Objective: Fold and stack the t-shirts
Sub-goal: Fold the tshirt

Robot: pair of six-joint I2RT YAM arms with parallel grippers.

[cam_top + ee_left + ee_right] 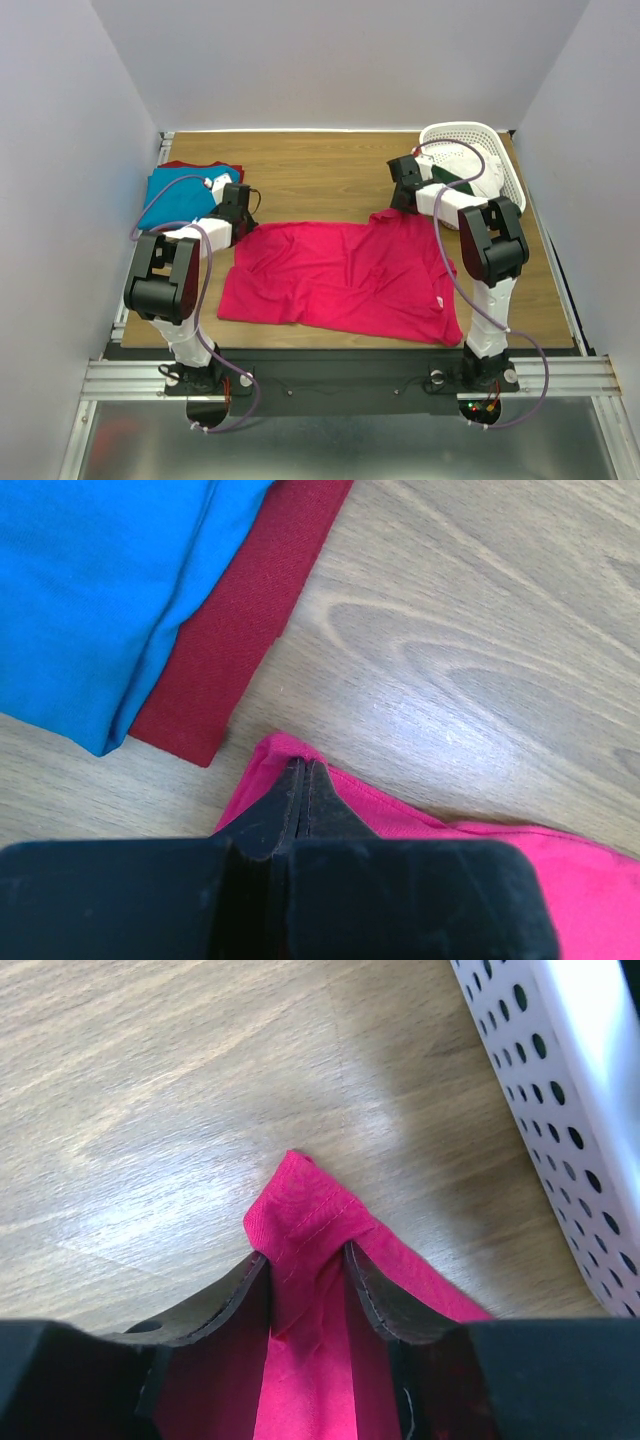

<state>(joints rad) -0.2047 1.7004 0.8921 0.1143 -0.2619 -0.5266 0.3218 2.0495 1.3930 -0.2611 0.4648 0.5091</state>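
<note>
Lying spread across the middle of a wooden table (320, 165), a crimson-pink t-shirt (340, 275) is mostly flat, with a few wrinkles and a small white label near its near right edge. Two robot arms reach over it from the near side, one to each far corner.

The left gripper (304, 772) has its black fingers pressed together. The far left corner of the pink cloth is pinched at their tips and lifted into a small peak off the wood.

The right gripper (306, 1254) is at the far right corner. Its jaws are partly open around a narrow ridge of the same shirt, one pad on each side of the fold. A stitched hem tip pokes out beyond the fingertips.

Just beyond the left gripper, at the far left of the table, a turquoise-blue t-shirt (175, 200) lies folded on top of a dark red t-shirt (195, 165), whose edges show past the blue one. This pair is near the pink corner but does not touch it.

A white lattice basket (470, 135) sits at the far right corner of the table, just beside the right gripper. Something dark lies inside it, too hidden to identify.
</note>
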